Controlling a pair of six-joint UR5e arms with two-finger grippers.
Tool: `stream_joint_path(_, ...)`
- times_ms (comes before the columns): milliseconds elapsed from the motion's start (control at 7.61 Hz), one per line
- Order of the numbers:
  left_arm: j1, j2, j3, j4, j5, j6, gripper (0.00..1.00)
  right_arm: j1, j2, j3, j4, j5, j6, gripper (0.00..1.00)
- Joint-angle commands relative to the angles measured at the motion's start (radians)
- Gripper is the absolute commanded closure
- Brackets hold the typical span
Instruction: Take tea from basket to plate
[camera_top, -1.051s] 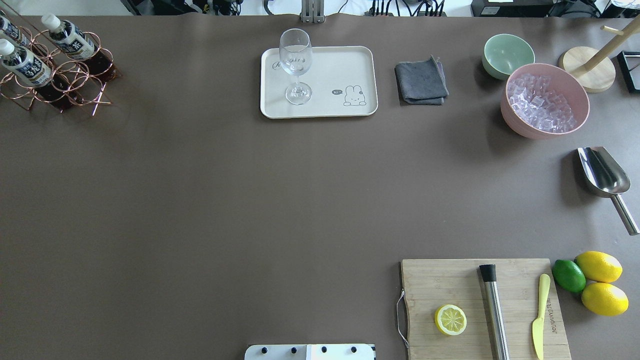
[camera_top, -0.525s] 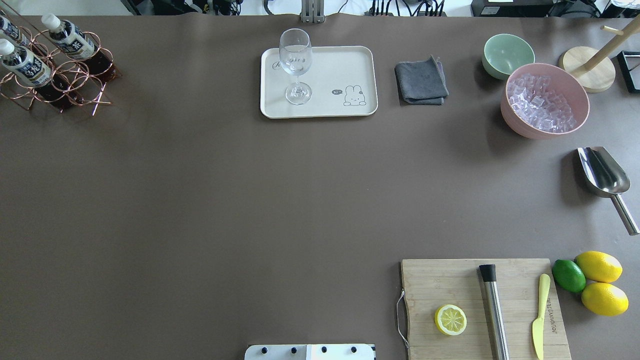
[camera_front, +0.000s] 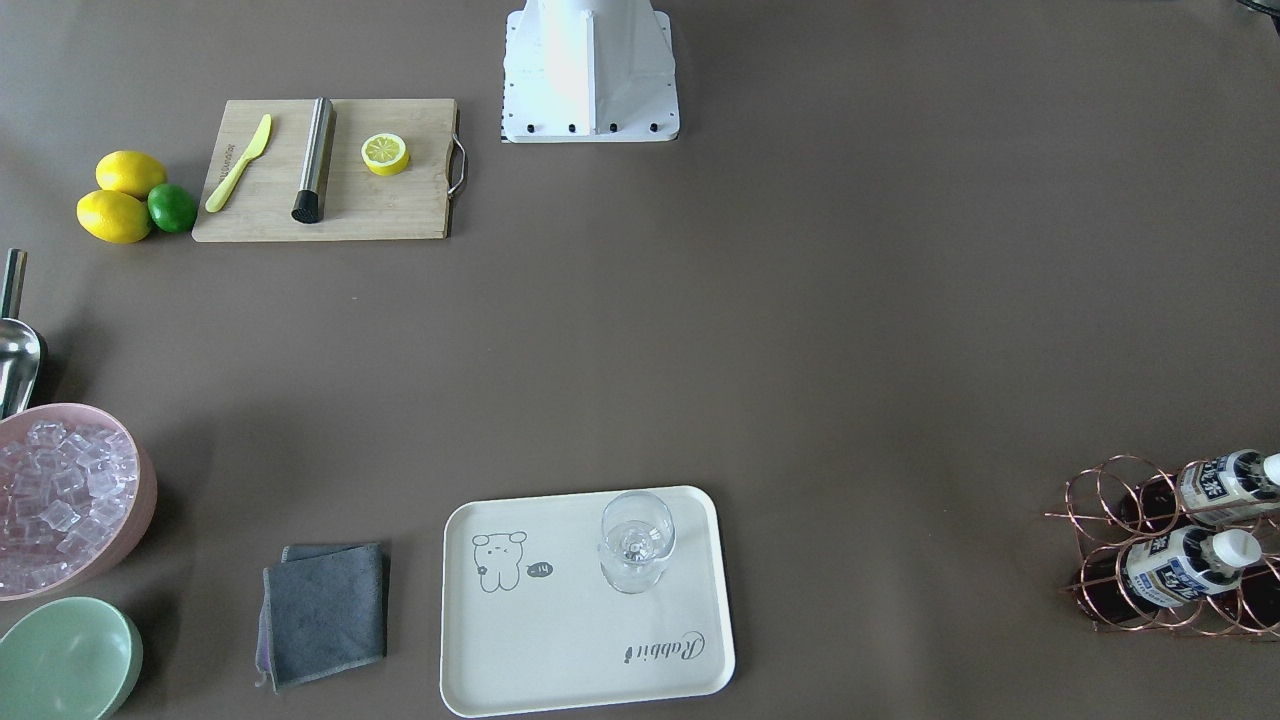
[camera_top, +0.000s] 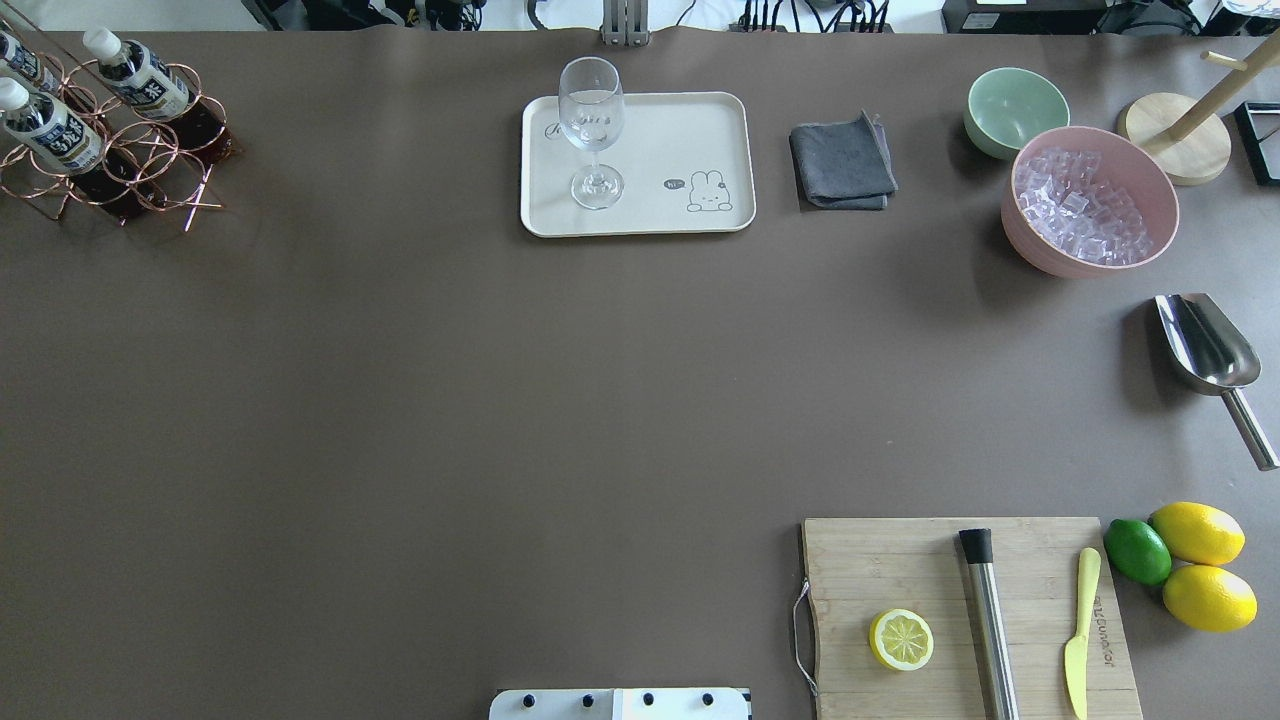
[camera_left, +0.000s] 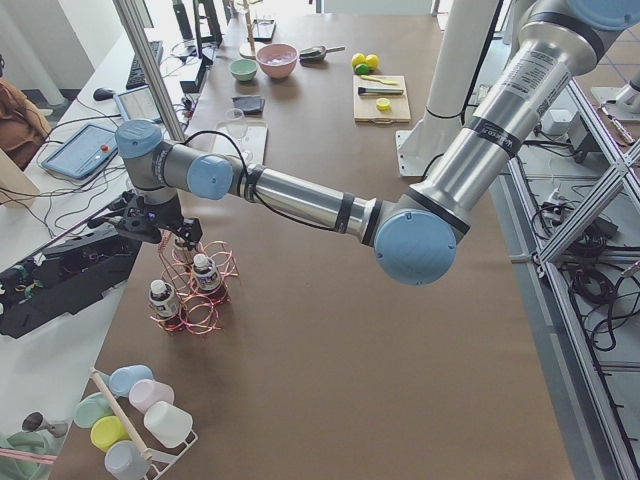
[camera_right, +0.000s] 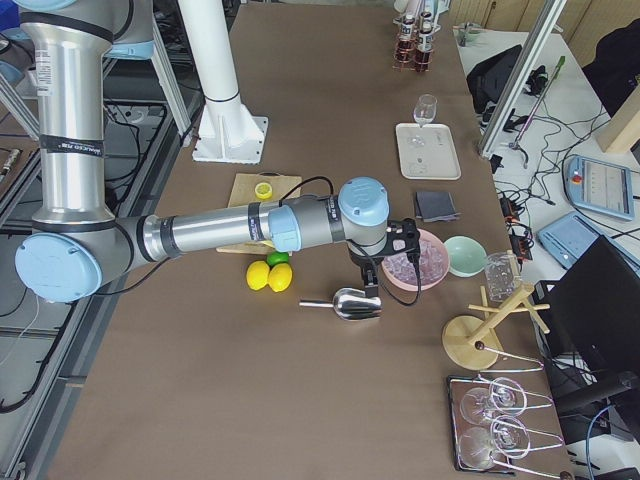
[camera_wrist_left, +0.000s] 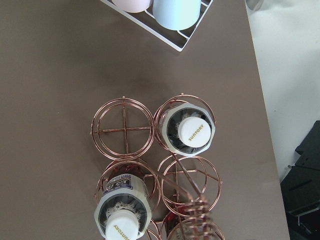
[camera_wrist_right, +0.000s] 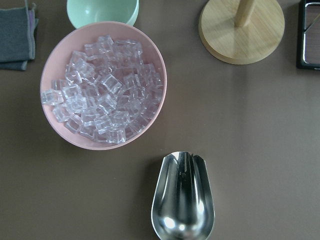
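The tea stands in the basket at the far left corner of the tabletop. There are three like bottles, each upright in its own ring with the white cap on top. The long axis of each runs straight up and down, so the left wrist view looks down on the caps.

The left hand hangs directly above the basket, so the tea lies below it, not off to a side. In the left side view it sits lowest over the bottle at the end of the basket farthest from that camera. Whether it touches that bottle is hidden. No view shows its fingers plainly, so I cannot tell if they are apart or together.

The right hand is at the other end of the tabletop, over the scoop and beside the ice bowl, well apart from the basket. Its fingers cannot be judged either. The left arm is plainly the nearer one.

My reading is that the move turns on a straight descent onto a cap or neck. A straight lift out of the ring would follow, keeping off the thin handle.

The plate lies near the middle of the far edge, well apart. A glass stands on its left part.
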Motion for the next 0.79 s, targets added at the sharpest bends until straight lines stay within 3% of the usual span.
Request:
stream_joint_path(0, 0.007, 0.001, 0.006, -0.004, 0.0, 0.003, 0.31, -0.012, 0.064, 0.025, 0.001, 0.087, 0.002, 0.0)
stream_joint_path(394, -0.002, 0.004, 0.011, -0.008, -0.002, 0.009, 0.4, -0.064, 0.149, 0.032, 0.003, 0.087, 0.001, 0.0)
stream_joint_path(525, -0.006, 0.004, 0.011, -0.009, -0.002, 0.009, 0.49, -0.092, 0.174, 0.045, 0.011, 0.085, -0.006, 0.0)
stream_joint_path(657, -0.004, 0.002, 0.011, -0.009, -0.002, 0.009, 0.63, -0.129, 0.174, 0.038, 0.122, 0.085, 0.0, 0.0)
